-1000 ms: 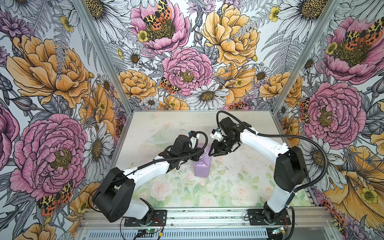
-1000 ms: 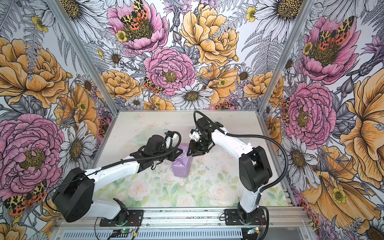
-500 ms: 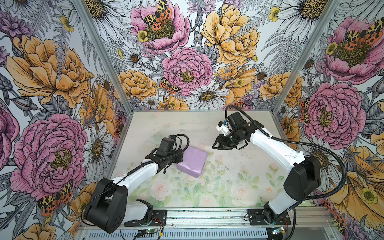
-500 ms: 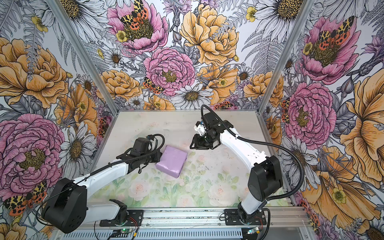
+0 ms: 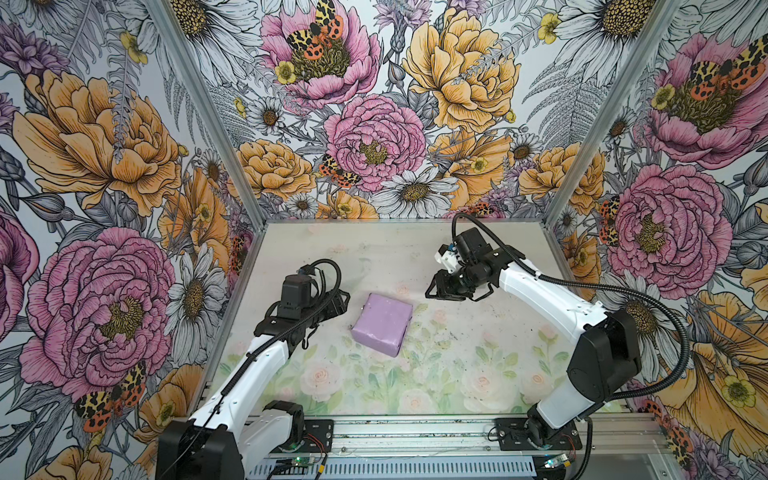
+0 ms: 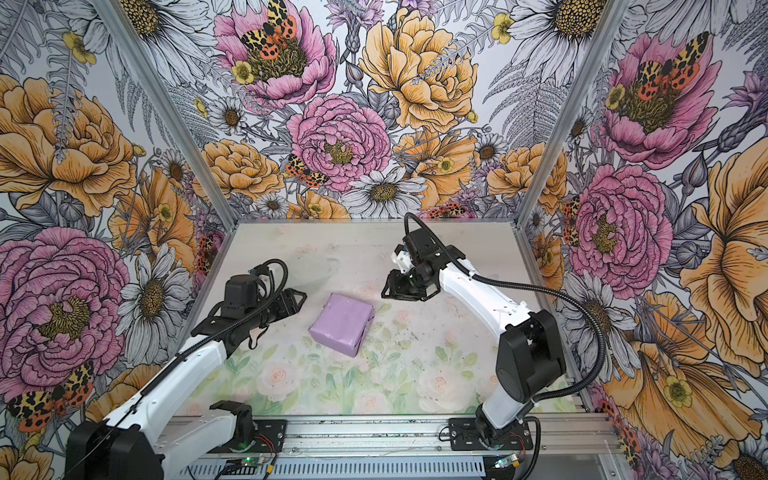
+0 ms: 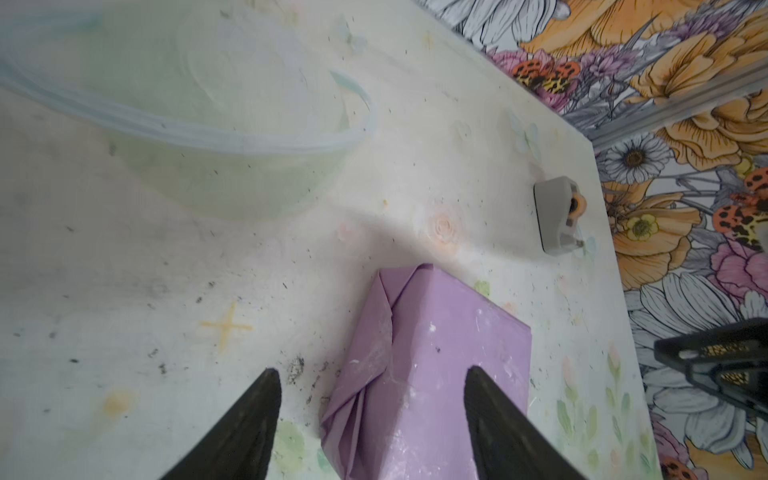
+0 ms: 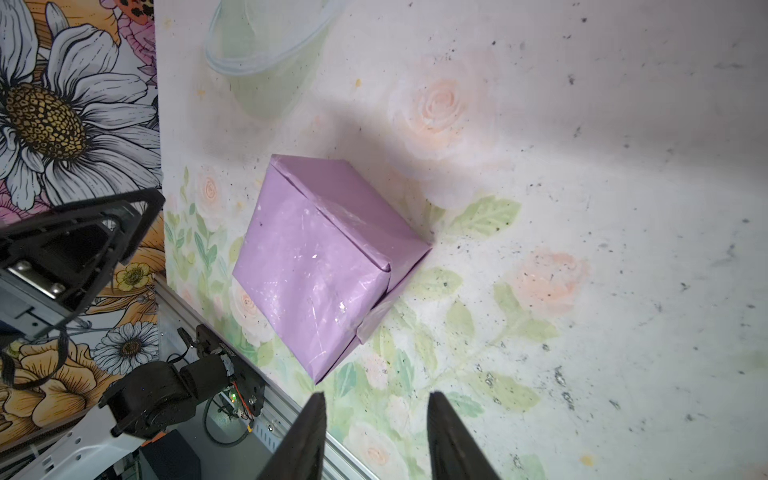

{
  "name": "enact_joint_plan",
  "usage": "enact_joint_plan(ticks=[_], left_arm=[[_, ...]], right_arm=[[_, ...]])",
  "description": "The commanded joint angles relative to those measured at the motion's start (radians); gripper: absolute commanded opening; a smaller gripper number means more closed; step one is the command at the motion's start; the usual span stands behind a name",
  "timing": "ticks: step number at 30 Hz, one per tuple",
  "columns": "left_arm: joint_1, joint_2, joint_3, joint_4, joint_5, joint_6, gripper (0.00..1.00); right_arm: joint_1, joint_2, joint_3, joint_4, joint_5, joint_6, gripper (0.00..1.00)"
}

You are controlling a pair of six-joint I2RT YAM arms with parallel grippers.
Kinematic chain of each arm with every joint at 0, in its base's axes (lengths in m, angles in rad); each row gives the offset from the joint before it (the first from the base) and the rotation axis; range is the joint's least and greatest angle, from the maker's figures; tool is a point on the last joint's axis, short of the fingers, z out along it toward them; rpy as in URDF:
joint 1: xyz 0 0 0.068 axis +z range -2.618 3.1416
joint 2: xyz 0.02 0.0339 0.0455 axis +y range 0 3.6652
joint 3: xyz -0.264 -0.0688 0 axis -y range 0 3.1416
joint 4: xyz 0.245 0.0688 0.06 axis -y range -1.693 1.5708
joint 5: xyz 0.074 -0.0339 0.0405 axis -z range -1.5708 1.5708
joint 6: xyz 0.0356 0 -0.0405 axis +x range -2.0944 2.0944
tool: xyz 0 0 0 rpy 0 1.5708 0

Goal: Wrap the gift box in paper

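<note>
Wrapped gift box (image 5: 382, 324) sits mid-tabletop (image 5: 478, 374) and is the main obstacle. Left pincer (image 5: 341, 299) is near its left side, not touching, jaws apart. Right pincer (image 5: 432, 291) is near its far right corner, also apart from it, jaws apart. Passable: a gap on each side of the box, and the wide bare near strip of tabletop. Clear bowl (image 7: 208, 137) takes up room on the far side of the box. Grey tape dispenser (image 7: 557, 216) stands near the tabletop edge by a wall. Floral walls (image 5: 124, 208) close off left, back and right.
</note>
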Motion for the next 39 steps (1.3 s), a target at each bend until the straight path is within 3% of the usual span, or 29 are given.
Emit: enact_joint_plan(ticks=[1,7,13,18,20,21,22,23,24,27,31,36,39], left_arm=[[-0.084,0.033,-0.033,0.105,0.068,-0.071,0.72],[-0.244,0.120,-0.067,0.220,0.036,-0.155,0.72],[-0.435,0.244,0.012,0.320,0.004,-0.189,0.70],[-0.474,0.286,0.122,0.235,-0.060,-0.103,0.74],[-0.456,0.235,0.164,0.151,-0.150,-0.028,0.81],[-0.436,0.199,0.182,0.105,-0.216,0.010,0.90],[-0.402,0.157,0.191,0.079,-0.275,0.047,0.99],[-0.374,0.119,0.192,0.065,-0.332,0.078,0.99],[-0.341,0.072,0.187,0.059,-0.415,0.114,0.99],[-0.256,-0.050,0.113,0.141,-0.653,0.239,0.99],[-0.132,-0.134,-0.057,0.365,-0.779,0.384,0.99],[0.016,-0.122,-0.232,0.571,-0.748,0.448,0.99],[0.079,-0.036,-0.339,0.833,-0.681,0.499,0.99]], right_arm=[[-0.038,-0.068,-0.044,0.061,0.033,0.038,0.43],[-0.079,-0.147,-0.130,0.098,0.066,0.059,0.43],[-0.132,-0.251,-0.216,0.146,0.122,0.086,0.43],[-0.191,-0.323,-0.280,0.185,0.188,0.082,0.43],[-0.218,-0.358,-0.311,0.221,0.232,0.075,0.44],[-0.238,-0.376,-0.326,0.241,0.272,0.071,0.45],[-0.254,-0.394,-0.340,0.268,0.313,0.066,0.59],[-0.265,-0.408,-0.354,0.290,0.358,0.058,0.94],[-0.281,-0.419,-0.369,0.313,0.417,0.056,0.99],[-0.333,-0.455,-0.440,0.447,0.549,0.015,0.99],[-0.410,-0.496,-0.592,0.692,0.637,-0.055,0.99],[-0.487,-0.417,-0.757,1.029,0.655,-0.120,0.99],[-0.501,-0.336,-0.795,1.166,0.654,-0.147,1.00]])
